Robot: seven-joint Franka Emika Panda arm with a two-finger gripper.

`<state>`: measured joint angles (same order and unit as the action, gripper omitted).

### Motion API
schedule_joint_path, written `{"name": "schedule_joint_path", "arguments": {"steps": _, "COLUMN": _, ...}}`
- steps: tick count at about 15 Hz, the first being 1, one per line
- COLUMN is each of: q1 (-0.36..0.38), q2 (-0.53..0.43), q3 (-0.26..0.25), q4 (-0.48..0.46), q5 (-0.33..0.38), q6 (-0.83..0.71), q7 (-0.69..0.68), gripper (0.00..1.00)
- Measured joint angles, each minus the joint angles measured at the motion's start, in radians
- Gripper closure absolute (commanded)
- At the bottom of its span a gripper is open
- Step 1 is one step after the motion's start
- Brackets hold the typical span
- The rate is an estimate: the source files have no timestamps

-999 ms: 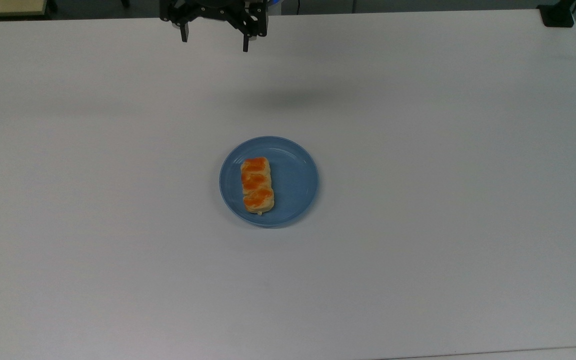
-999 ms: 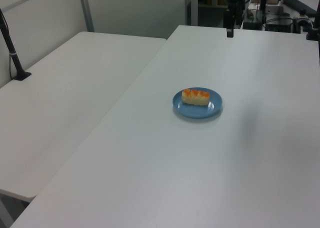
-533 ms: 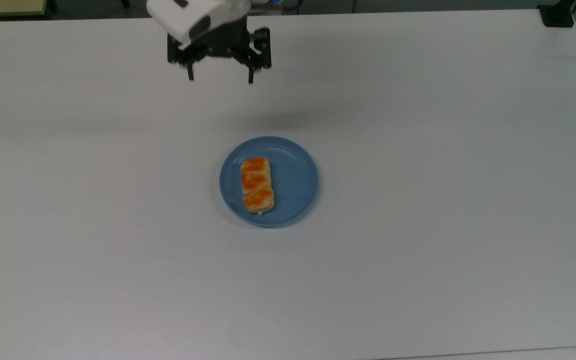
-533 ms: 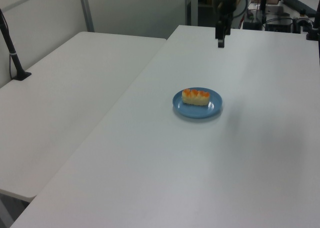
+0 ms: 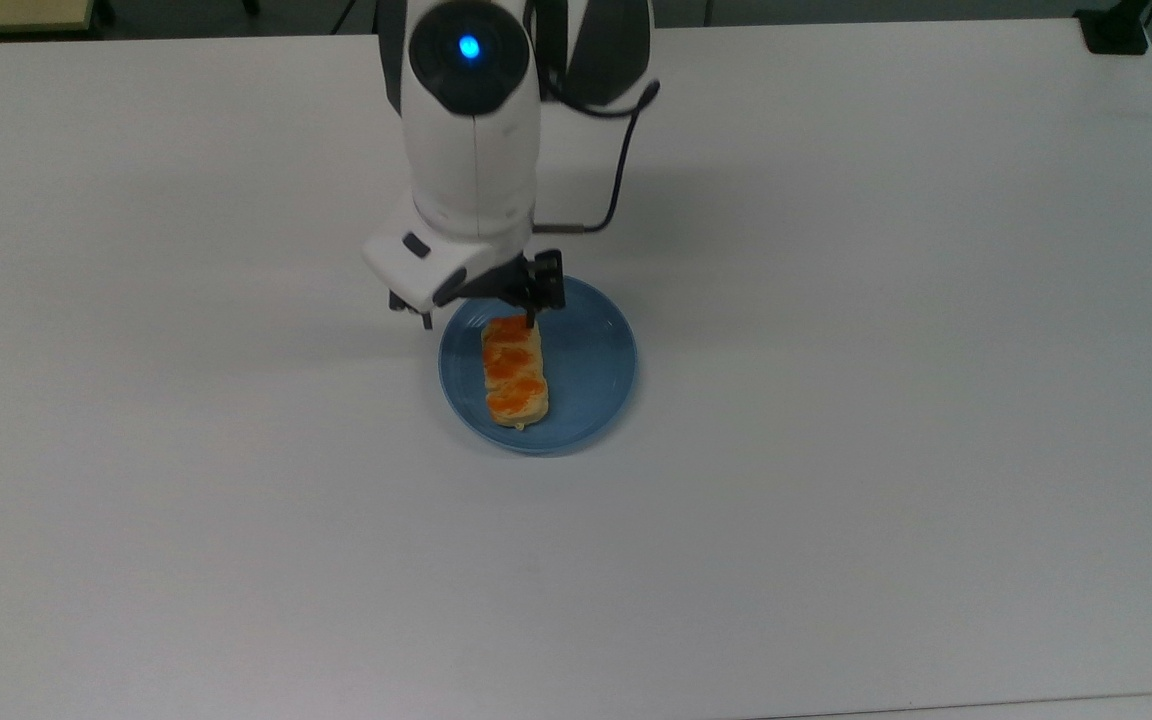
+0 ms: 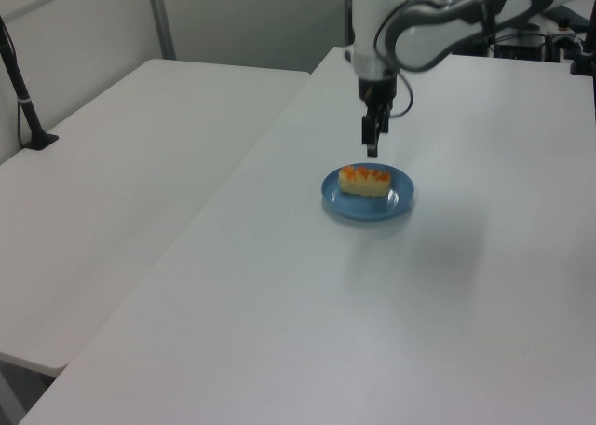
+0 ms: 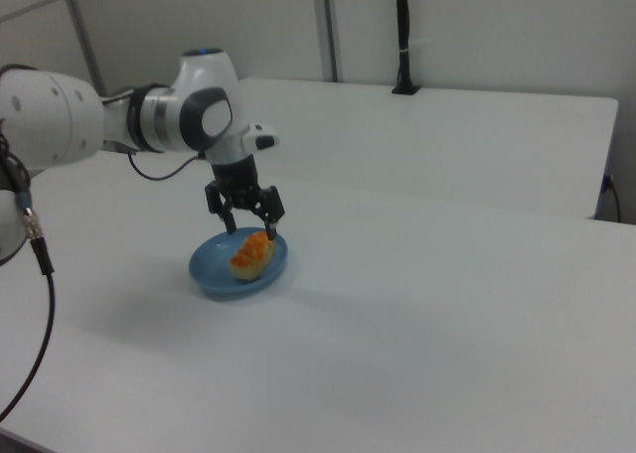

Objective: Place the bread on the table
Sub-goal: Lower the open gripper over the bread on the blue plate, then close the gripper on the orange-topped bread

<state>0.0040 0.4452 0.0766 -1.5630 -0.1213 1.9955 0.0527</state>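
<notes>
Looking down from the top view, you see the bread (image 5: 514, 372) lying lengthwise on the blue plate (image 5: 591, 365), toward the top view's left half of it, its three orange lobes facing up. The plate sits near the middle of the white table (image 5: 886, 400). Your gripper (image 5: 477, 322) hangs above the end of the bread nearest the arm, fingers spread apart and holding nothing. In the right view the two fingers (image 7: 270, 229) point down on either side of that end, above the bread (image 7: 249, 253) and not touching it. In the left view the gripper (image 6: 372, 149) hangs just above the plate (image 6: 367, 204).
</notes>
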Motion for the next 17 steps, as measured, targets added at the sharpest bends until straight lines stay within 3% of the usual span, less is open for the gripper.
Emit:
{"name": "schedule_joint_path", "arguments": {"steps": 3, "q1": 0.018, "q2": 0.067, "q3": 0.000, "q4": 0.001, "q5": 0.000, "q6": 0.069, "q7": 0.033, "gripper": 0.00}}
{"name": "schedule_joint_path", "arguments": {"steps": 8, "q1": 0.021, "q2": 0.096, "q3": 0.020, "q4": 0.002, "q5": 0.000, "q6": 0.091, "q7": 0.057, "gripper": 0.03}}
{"name": "schedule_joint_path", "arguments": {"steps": 12, "q1": 0.021, "q2": 0.104, "q3": 0.021, "q4": 0.002, "q5": -0.016, "q6": 0.108, "q7": 0.057, "gripper": 0.42}}
{"name": "schedule_joint_path", "arguments": {"steps": 14, "q1": 0.021, "q2": 0.111, "q3": 0.021, "q4": 0.002, "q5": -0.019, "q6": 0.116, "q7": 0.057, "gripper": 0.50}}
{"name": "schedule_joint_path", "arguments": {"steps": 17, "q1": 0.021, "q2": 0.111, "q3": 0.021, "q4": 0.006, "q5": -0.019, "q6": 0.117, "q7": 0.057, "gripper": 0.54}}
